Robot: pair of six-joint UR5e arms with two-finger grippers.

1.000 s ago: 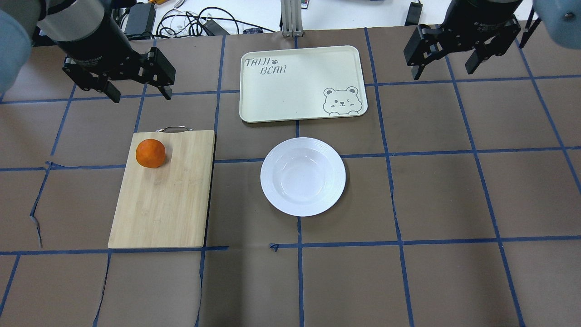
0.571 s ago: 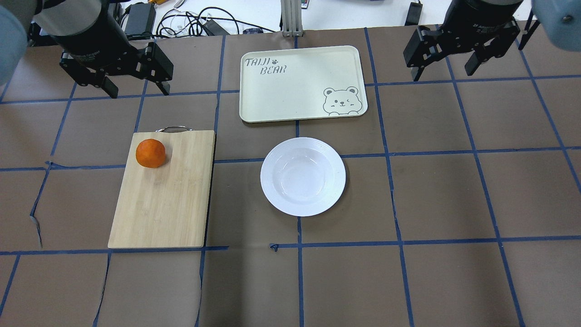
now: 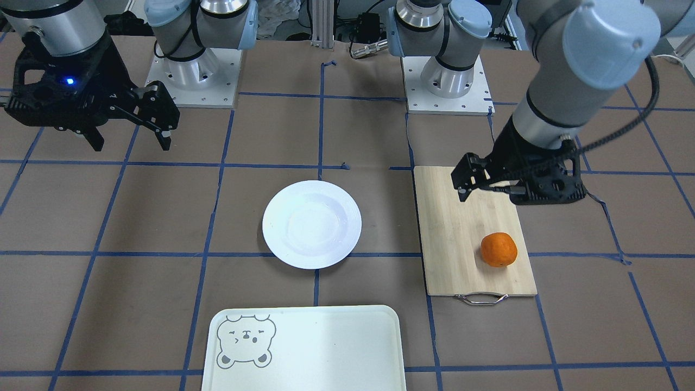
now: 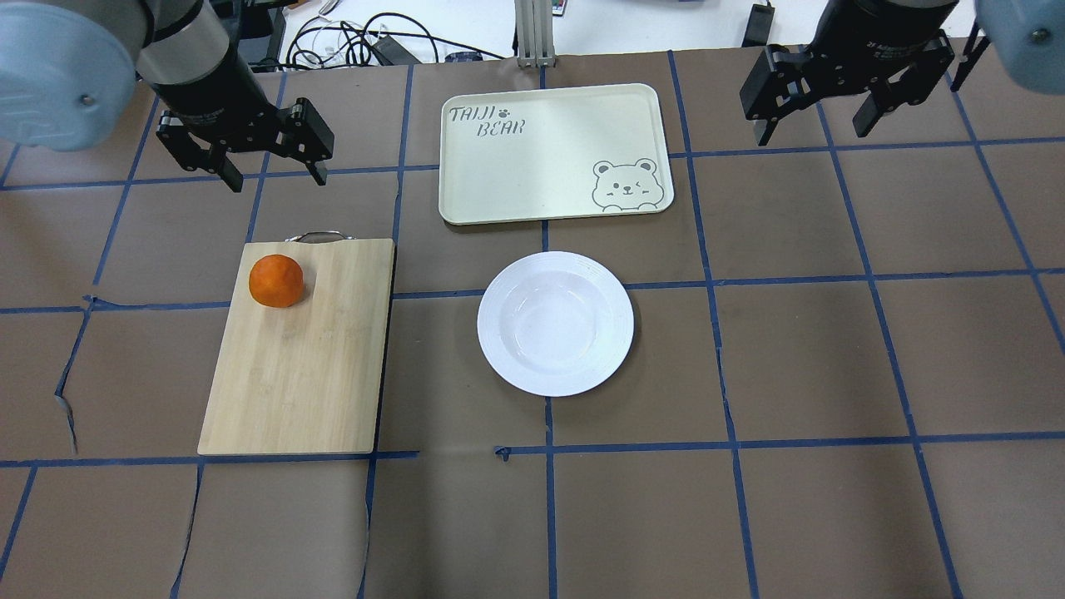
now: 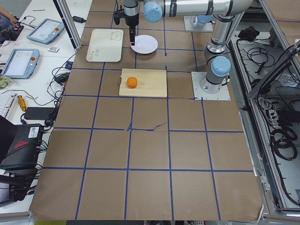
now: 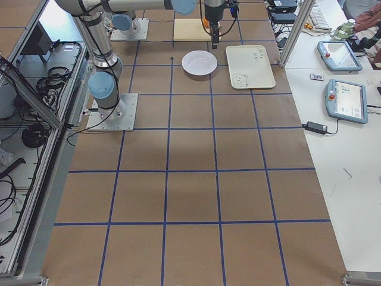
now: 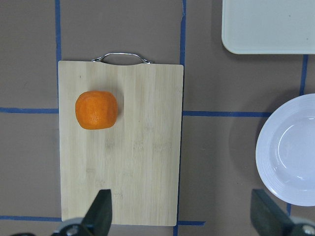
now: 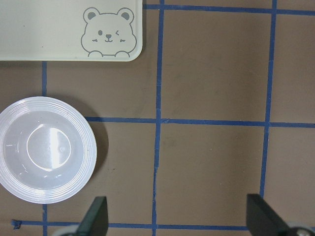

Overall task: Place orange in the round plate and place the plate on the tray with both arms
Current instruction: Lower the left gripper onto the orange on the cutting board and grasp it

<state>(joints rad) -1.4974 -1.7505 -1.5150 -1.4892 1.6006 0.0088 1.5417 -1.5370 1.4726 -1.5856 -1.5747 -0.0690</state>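
The orange [image 4: 276, 281] rests on the far left part of a bamboo cutting board [image 4: 299, 366]. To its right the white round plate [image 4: 555, 324] lies empty on the table, just in front of the cream tray [image 4: 549, 154] with the bear face. My left gripper [image 4: 277, 179] hangs open, high above the board and well clear of the orange [image 7: 96, 109]. Slightly higher over the right side of the table, my right gripper [image 4: 811, 135] is open, with the plate [image 8: 47, 157] to its lower left. Neither gripper holds anything.
The cutting board's metal handle [image 4: 316, 236] points away from the robot. Cables and a power supply [image 4: 349, 42] lie beyond the table's far edge. Blue tape lines cross the brown table cover. The two arm bases [image 3: 195, 70] stand on the robot's side.
My left gripper has moved to the right and a little nearer the cutting board. The right gripper, orange, plate and tray have stayed put.
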